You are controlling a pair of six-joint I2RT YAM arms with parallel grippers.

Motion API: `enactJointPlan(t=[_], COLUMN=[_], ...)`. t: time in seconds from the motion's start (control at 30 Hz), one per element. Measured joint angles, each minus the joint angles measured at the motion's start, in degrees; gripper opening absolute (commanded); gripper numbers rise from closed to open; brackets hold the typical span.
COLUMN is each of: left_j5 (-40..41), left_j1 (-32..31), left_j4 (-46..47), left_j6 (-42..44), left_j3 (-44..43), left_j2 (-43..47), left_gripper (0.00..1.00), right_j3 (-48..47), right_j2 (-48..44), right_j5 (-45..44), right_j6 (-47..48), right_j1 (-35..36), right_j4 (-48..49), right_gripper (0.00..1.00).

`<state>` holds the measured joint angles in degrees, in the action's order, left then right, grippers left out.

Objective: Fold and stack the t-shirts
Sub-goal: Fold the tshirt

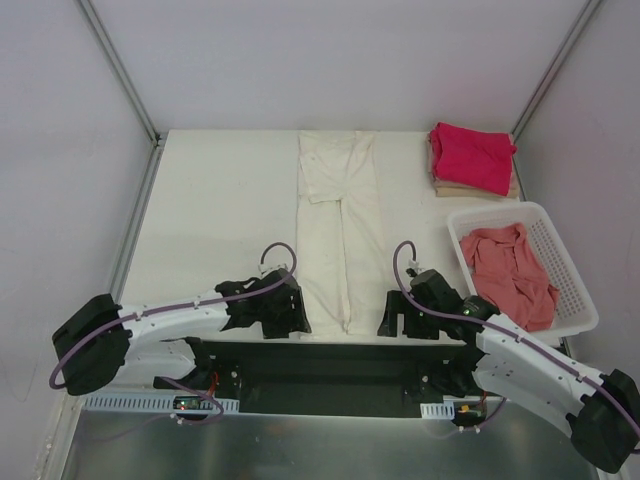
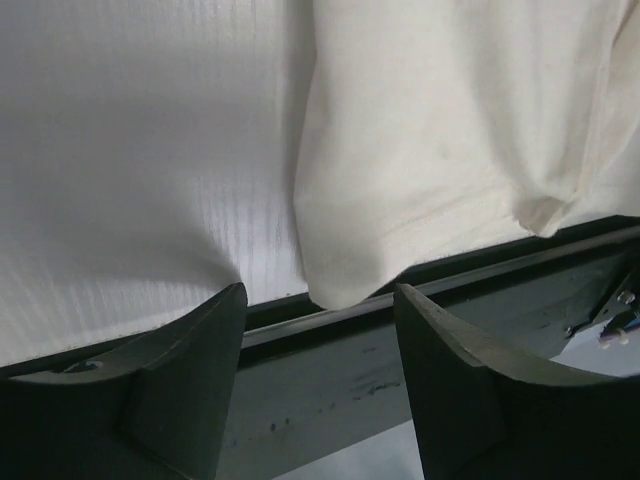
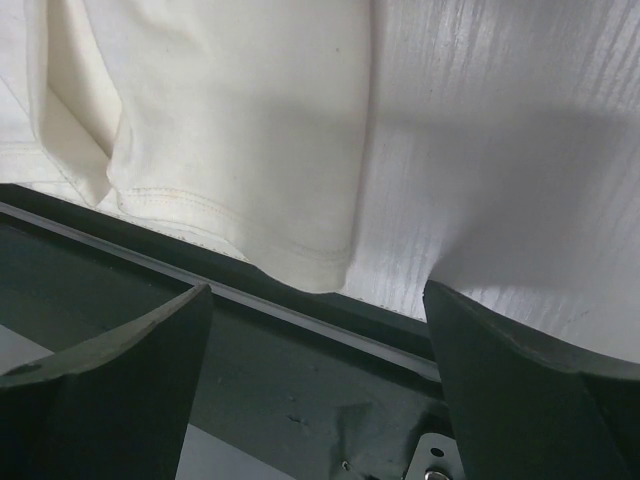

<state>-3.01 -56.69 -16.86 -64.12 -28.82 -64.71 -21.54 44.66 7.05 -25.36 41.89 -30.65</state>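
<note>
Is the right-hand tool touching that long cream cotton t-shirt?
Apart. The right wrist view shows the right tool open, its fingers flanking a corner of the long cream cotton t-shirt, dark table edge between.

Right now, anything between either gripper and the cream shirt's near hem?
Nothing visible. The left gripper and right gripper are open at the near edge of the table, each facing a near corner of the cream shirt. Only the dark edge rail shows between fingers and cloth.
</note>
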Motion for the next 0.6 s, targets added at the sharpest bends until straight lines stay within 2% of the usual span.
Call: enactJointPlan(t=[0.07, 0.1, 0.17, 0.2, 0.23, 0.27, 0.3, 0.33, 0.4, 0.47, 0.53, 0.6], left_j5=[-0.2, -0.7, -1.5, -1.6, -2.0, -2.6, -2.8, -2.9, -3.0, -2.9, -2.8, -2.8], left_j1=[0.0, 0.0, -0.2, -0.3, -0.3, -0.3, -0.4, -0.4, -0.4, -0.7, -1.0, -1.4], left_j4=[1.4, 1.7, 2.8, 3.2, 3.6, 3.8, 4.1, 4.3, 4.4, 4.4, 4.3, 4.4], left_j6=[-0.8, -1.2, -1.6, -1.7, -1.9, -2.0, -2.1, -2.0, -2.3, -2.6, -2.7, -2.8], left_j3=[-0.7, -1.1, -2.0, -2.3, -2.5, -2.6, -2.7, -2.8, -2.8, -2.8, -2.7, -2.7], left_j2=[-3.5, -4.8, -7.3, -8.4, -9.2, -9.8, -10.1, -10.2, -10.2, -10.0, -9.4, -8.4], left_gripper=[0.44, 0.31, 0.19, 0.05, 0.0, 0.0, 0.0, 0.0, 0.0, 0.0, 0.0, 0.0], right_j3=[0.0, 0.0, 0.0, 0.0, 0.2, 0.4, 0.6, 0.8, 1.3, 1.6, 1.7, 1.7], right_j2=[0.2, 0.4, 1.0, 1.1, 1.4, 1.6, 1.9, 2.3, 3.3, 4.1, 4.7, 5.5], right_j5=[0.1, 0.1, 0.1, 0.1, 0.2, 0.4, 0.7, 1.0, 1.6, 1.9, 1.6, 0.9], right_j6=[-0.2, -0.2, -0.5, -0.5, -0.7, -0.9, -0.9, -1.1, -1.3, -1.5, -1.5, -1.1], right_j1=[0.0, -0.1, -0.1, -0.1, -0.1, -0.1, -0.1, -0.1, -0.1, -0.1, -0.1, -0.1], right_j4=[0.1, 0.2, 0.4, 0.6, 1.0, 1.6, 1.9, 2.4, 3.5, 4.3, 5.2, 6.1], right_gripper=[0.84, 0.83, 0.77, 0.7, 0.65, 0.6, 0.5, 0.44, 0.35, 0.32, 0.2, 0.01])
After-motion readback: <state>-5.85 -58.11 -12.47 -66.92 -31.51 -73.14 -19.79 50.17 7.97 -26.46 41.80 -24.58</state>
